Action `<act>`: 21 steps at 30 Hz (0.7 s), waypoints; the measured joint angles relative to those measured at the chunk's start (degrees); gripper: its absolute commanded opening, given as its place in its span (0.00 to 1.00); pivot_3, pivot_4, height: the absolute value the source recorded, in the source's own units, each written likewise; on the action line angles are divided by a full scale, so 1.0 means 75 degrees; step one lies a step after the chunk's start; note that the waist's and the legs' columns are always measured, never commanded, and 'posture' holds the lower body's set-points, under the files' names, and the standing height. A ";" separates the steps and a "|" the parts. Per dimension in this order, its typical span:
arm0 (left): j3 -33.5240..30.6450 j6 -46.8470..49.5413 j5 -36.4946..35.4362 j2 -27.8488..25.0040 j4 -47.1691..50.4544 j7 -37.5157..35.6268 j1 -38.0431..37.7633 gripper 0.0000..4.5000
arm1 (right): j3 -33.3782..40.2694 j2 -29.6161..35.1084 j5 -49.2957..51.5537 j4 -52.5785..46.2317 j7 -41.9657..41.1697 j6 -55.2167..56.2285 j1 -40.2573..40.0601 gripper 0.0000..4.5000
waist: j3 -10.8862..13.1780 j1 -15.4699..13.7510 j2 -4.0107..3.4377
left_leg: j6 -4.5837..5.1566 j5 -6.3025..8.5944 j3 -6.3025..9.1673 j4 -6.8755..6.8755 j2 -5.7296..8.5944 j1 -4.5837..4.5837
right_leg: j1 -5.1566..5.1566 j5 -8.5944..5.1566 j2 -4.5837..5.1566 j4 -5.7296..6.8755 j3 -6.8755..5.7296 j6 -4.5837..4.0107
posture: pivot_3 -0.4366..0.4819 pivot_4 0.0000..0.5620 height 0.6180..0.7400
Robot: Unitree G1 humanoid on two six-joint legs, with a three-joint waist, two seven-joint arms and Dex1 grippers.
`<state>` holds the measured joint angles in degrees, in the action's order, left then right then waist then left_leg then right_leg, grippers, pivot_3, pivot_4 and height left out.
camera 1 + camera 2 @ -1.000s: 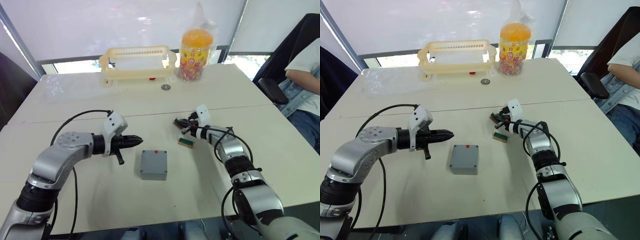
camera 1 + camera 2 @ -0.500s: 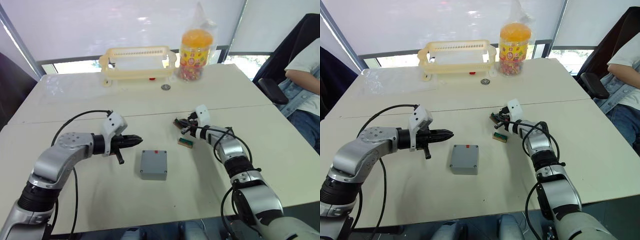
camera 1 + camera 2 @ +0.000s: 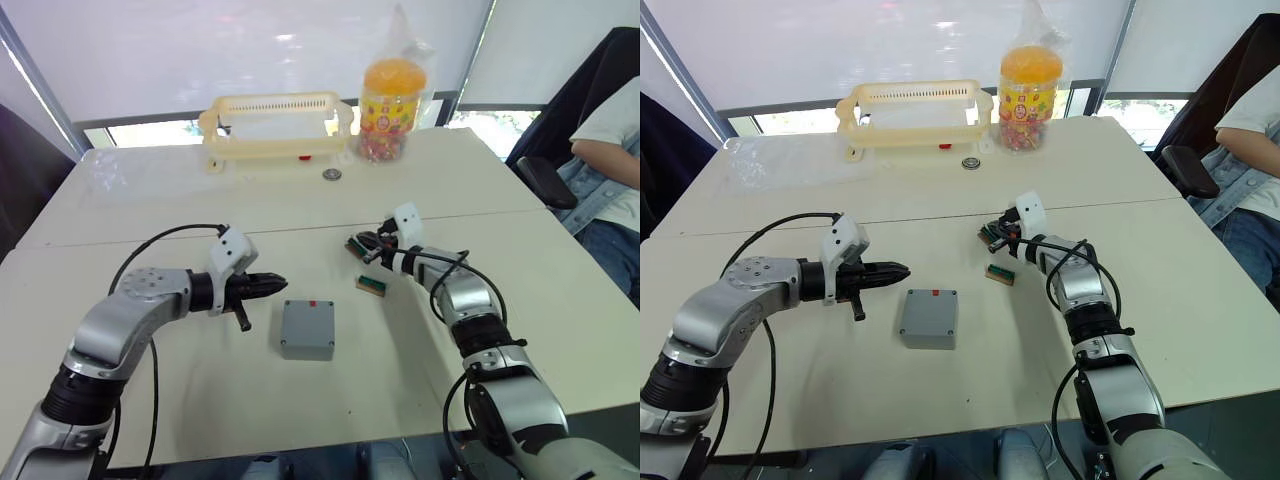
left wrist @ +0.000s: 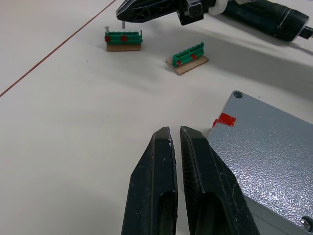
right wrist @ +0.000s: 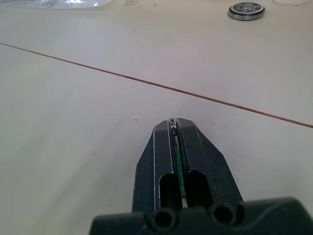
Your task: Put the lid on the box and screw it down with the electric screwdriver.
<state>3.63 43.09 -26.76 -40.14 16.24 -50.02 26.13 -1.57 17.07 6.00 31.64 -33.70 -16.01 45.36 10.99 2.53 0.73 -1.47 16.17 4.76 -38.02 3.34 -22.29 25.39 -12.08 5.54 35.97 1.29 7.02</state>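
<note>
Grey box (image 3: 304, 350) near the table's (image 3: 180, 390) front edge, between the two arms, touched by neither. Flat grey lid (image 4: 274, 147) apparently seated on top, red mark at its far edge; seam between lid and box too faint to confirm. Two corner screw holes in view in the left wrist view, contents unclear; the rest hidden or cropped.

Left gripper (image 4: 174, 131) just beside the box's left side, low over the table, fingers pressed nearly together with a hairline gap and nothing between them.

Right gripper (image 5: 173, 122) well beyond the box, above the table, clenched on a small screw at the tip.

Two small green connector blocks (image 4: 123, 40) (image 4: 187, 53) on tan bases, below and beside that gripper; the nearer one alone distinct from the head camera.

Further back: cream plastic basket (image 3: 275, 125), orange-lidded jar (image 3: 392, 95) wrapped in clear film, small metal ring (image 3: 331, 174).

Person's arm (image 3: 610, 150) and a dark chair, cropped by the right edge.
</note>
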 measured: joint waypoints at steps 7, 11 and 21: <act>0.0060 0.0003 -0.0033 0.0040 0.0052 -0.0251 0.0050 0.06 | 0.0178 0.0383 0.0417 -0.1576 -0.0267 -0.0624 -0.0390 0.01 | 0.0001 -0.0035 -0.0001 | 0.0002 0.0001 0.0003 0.0000 -0.0004 -0.0001 | 0.0000 0.0000 0.0001 -0.0001 -0.0001 0.0000 | 0.48 0.27 1.00; 0.0167 0.0054 -0.0225 0.0034 0.0233 -0.0535 0.0134 0.06 | 0.0278 0.0959 0.1166 -0.3749 -0.0913 -0.1597 -0.0915 0.01 | 0.0000 -0.0041 0.0001 | 0.0004 0.0002 0.0003 -0.0004 -0.0004 0.0000 | -0.0004 0.0000 0.0001 0.0000 -0.0001 0.0000 | 0.48 0.27 1.00; 0.0642 0.0322 -0.0484 -0.0146 0.0681 -0.1031 0.0161 0.06 | 0.0111 0.1687 0.2748 -0.7569 -0.1239 -0.3857 -0.2812 0.01 | 0.0000 -0.0030 0.0001 | 0.0008 0.0003 0.0004 -0.0009 -0.0008 0.0004 | -0.0009 -0.0001 0.0000 0.0006 -0.0002 -0.0001 | 0.48 0.27 1.00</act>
<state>8.44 45.51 -30.39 -41.23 21.35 -57.76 27.34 -0.74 29.72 26.61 -25.13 -43.00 -44.94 24.26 10.99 2.30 0.74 -1.41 16.19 4.79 -38.09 3.28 -22.26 25.33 -12.09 5.54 36.01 1.27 7.01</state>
